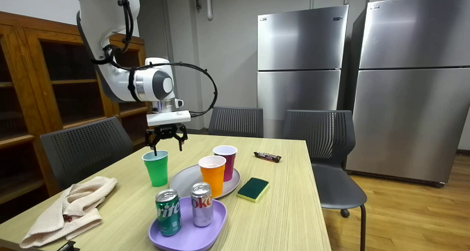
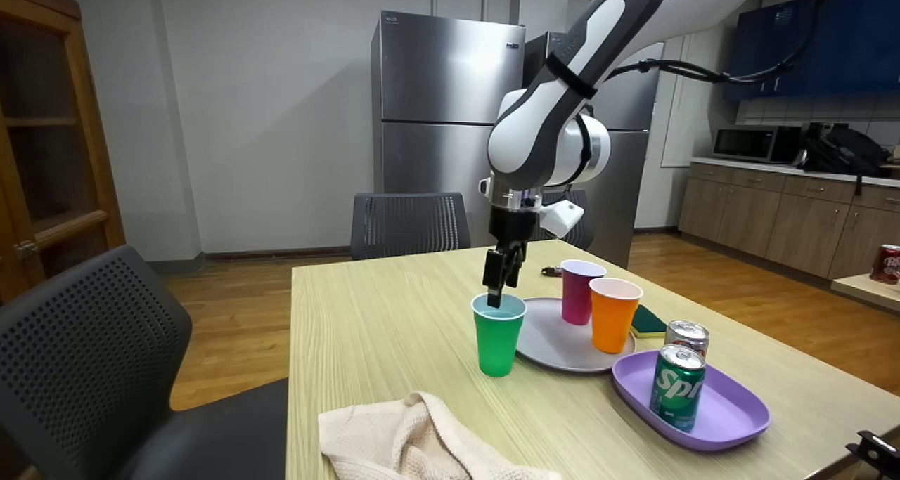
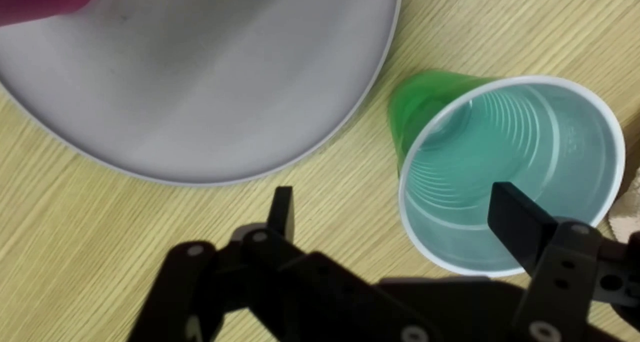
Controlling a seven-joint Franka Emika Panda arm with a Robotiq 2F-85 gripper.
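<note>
The gripper [image 1: 167, 151] hangs with its jaws spread, gripping nothing. One of its fingers [image 3: 520, 222] sits over or just inside the mouth of the green cup [image 1: 158, 172]; the opposite one is outside, above the wood-grained table [image 3: 345, 202]. Whether either touches the cup cannot be told. The cup stands upright on the table, just outside the rim of the gray plate [image 3: 250, 106].

A sideways drift of the gripper could press that inner finger against the lip and tip the cup, which looks light and narrow-based. Too hard a squeeze could buckle its thin wall; an off-centre descent could land a fingertip on the rim. A push toward the plate could jam the cup against the plate's edge, and a wider swing could topple the dark red cup [image 2: 576, 297] or orange cup [image 2: 610, 322] standing on it.

The green cup is smooth plastic, tapered, with a pale rolled lip and ridged rings inside. The plate is round, flat and matte. Past its edge lies a foam sponge [image 1: 253, 187] with a rough green face; the round-cornered purple tray [image 2: 735, 406] carries two shiny cans [image 1: 169, 212]. The waffle-textured cloth [image 1: 79, 199] lies crumpled near a table edge.
</note>
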